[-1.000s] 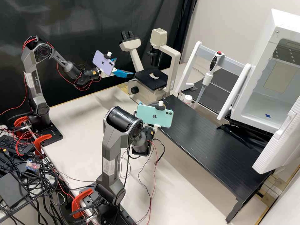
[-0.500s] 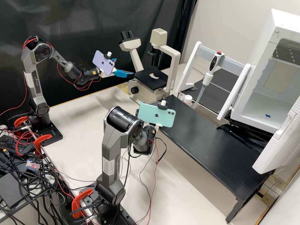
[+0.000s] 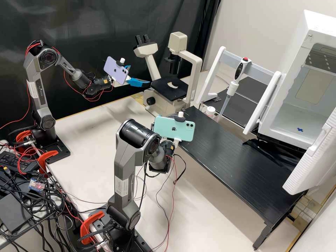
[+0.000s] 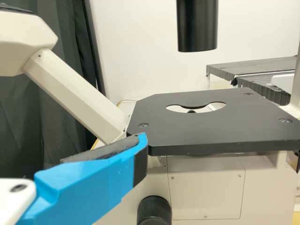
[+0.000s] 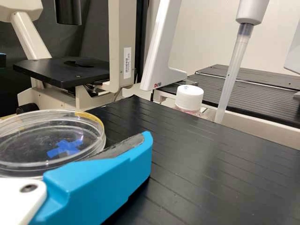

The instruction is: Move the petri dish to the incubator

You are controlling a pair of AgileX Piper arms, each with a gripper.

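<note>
Keeping right gripper open by dish (image 5: 33,154), which lies on shelf, probably to clamp it by its sides, leaving base free for setting down in incubator (image 3: 290,120) well apart from gripper.

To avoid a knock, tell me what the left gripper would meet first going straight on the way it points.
Probably the microscope: the left gripper points at it, towards its stage and slanted neck. Depth is unclear, so I cannot say which of those two comes first.
</note>
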